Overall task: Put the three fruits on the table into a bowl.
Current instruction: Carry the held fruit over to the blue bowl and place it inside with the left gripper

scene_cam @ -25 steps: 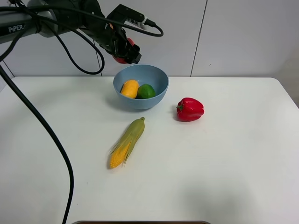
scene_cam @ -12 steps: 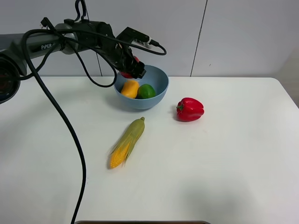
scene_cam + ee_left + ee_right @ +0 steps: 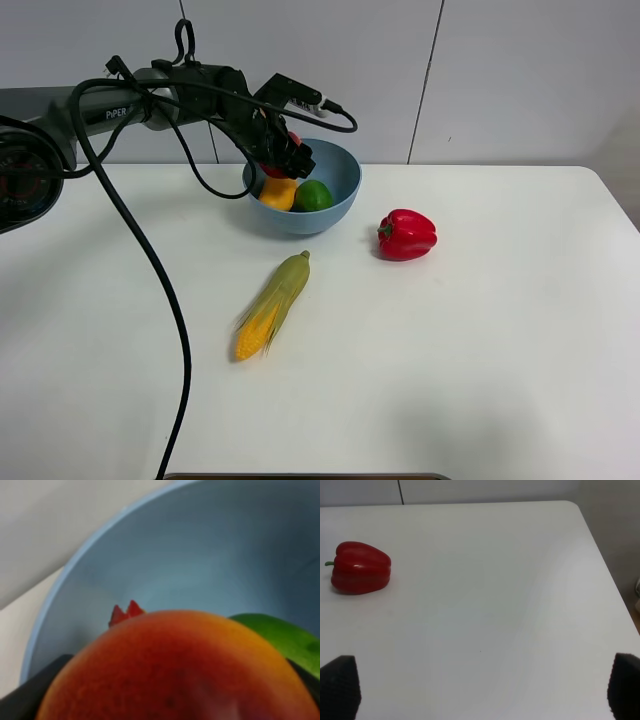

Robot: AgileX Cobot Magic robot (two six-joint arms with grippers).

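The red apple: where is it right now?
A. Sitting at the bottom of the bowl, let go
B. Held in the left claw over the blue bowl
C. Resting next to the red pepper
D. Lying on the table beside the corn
B. The left claw is shut on the apple just above the bowl, where the orange-yellow fruit and the lime already lie.

The apple (image 3: 175, 670) fills the lower part of the left wrist view, blurry and cut off at the bottom, hiding most of the lime (image 3: 280, 637). From up high the left end effector (image 3: 283, 155) covers nearly all of it.
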